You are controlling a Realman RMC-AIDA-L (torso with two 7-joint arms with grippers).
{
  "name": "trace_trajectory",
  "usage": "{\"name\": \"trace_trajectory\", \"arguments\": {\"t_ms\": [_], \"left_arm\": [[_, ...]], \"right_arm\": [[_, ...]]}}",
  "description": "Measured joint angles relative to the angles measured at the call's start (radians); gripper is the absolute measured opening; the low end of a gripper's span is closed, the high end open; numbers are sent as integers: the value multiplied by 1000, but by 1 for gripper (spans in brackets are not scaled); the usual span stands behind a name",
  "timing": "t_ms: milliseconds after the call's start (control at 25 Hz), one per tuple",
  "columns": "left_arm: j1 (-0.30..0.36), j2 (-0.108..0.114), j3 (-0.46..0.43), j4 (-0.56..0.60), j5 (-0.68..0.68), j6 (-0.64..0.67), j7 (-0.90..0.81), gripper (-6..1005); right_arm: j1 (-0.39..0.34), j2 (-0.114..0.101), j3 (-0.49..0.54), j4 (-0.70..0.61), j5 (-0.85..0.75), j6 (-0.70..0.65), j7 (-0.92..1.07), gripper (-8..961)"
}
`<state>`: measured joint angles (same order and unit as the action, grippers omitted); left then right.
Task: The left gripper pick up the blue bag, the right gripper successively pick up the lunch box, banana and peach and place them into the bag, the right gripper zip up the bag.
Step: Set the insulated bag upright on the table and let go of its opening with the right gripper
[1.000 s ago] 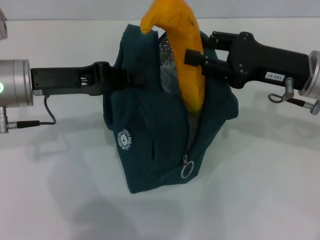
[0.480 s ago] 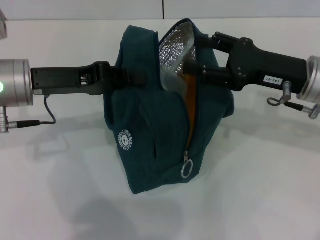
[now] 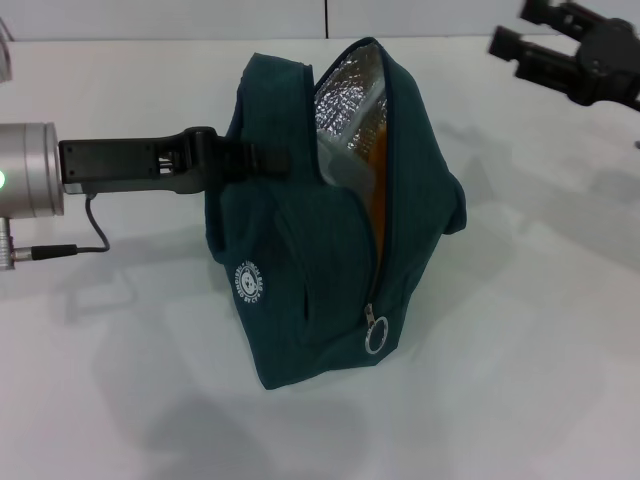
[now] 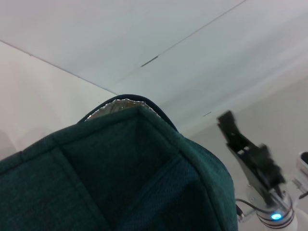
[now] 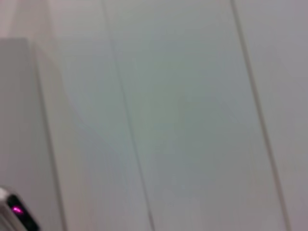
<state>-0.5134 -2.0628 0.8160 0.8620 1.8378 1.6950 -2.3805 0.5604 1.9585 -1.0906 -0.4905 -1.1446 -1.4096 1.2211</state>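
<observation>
The blue bag (image 3: 310,260) stands upright on the white table, its top unzipped and the silver lining (image 3: 345,95) showing. My left gripper (image 3: 250,160) comes in from the left and is shut on the bag's upper side. A strip of the banana (image 3: 375,170) shows inside the opening. My right gripper (image 3: 515,27) hangs open and empty at the far upper right, well clear of the bag. The left wrist view shows the bag's fabric (image 4: 120,178) close up and the right gripper (image 4: 228,126) farther off. The lunch box shows partly inside the opening; the peach is out of view.
The zipper's ring pull (image 3: 375,340) sits low on the bag's front seam, beside the round white logo (image 3: 252,281). White table (image 3: 520,380) stretches around the bag. A cable (image 3: 95,225) hangs from the left wrist.
The banana went down into the bag. My right gripper let go of it, then drew back to the right, out of the opening.
</observation>
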Motion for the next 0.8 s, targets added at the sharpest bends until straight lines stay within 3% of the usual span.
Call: {"name": "trace_trajectory", "arguments": {"t_ms": [80, 400, 800], "left_arm": [[1, 1, 0, 0, 0, 0, 0, 37], [-2, 1, 0, 0, 0, 0, 1, 37], [0, 0, -2, 0, 0, -1, 1, 37]], "right_arm": [[-7, -15, -8, 2, -21, 34, 10, 809], [-24, 1, -9, -33, -217, -68, 13, 804], [-50, -5, -3, -46, -294, -102, 38, 800]]}}
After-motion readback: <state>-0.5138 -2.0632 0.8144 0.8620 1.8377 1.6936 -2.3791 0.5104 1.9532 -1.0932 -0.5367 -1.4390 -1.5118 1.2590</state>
